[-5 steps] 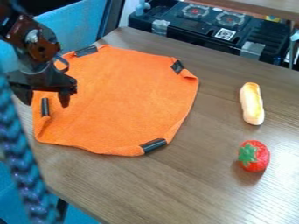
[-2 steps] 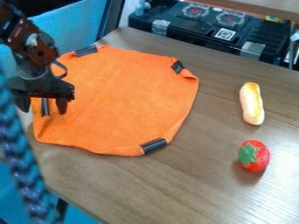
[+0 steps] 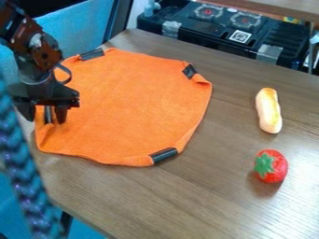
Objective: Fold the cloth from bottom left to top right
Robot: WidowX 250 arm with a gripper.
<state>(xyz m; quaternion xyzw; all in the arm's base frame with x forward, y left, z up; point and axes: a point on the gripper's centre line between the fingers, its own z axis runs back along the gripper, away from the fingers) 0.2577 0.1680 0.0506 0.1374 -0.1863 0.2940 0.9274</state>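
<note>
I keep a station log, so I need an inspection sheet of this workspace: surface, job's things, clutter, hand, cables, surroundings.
Surface: wood-grain table, glare at its right side.
Job's things: orange cloth spread out unfolded, some edges curled up; four black strips around its rim.
Clutter: toy strawberry and bread-like toy, both right of the cloth in the picture, not touching it.
Hand: black hand at the cloth's left side, fingers apart; contact with the cloth cannot be told.
Cables: thin dark cable looping off the arm.
Surroundings: black box beyond the far edge; braided cord at the left foreground.
</note>
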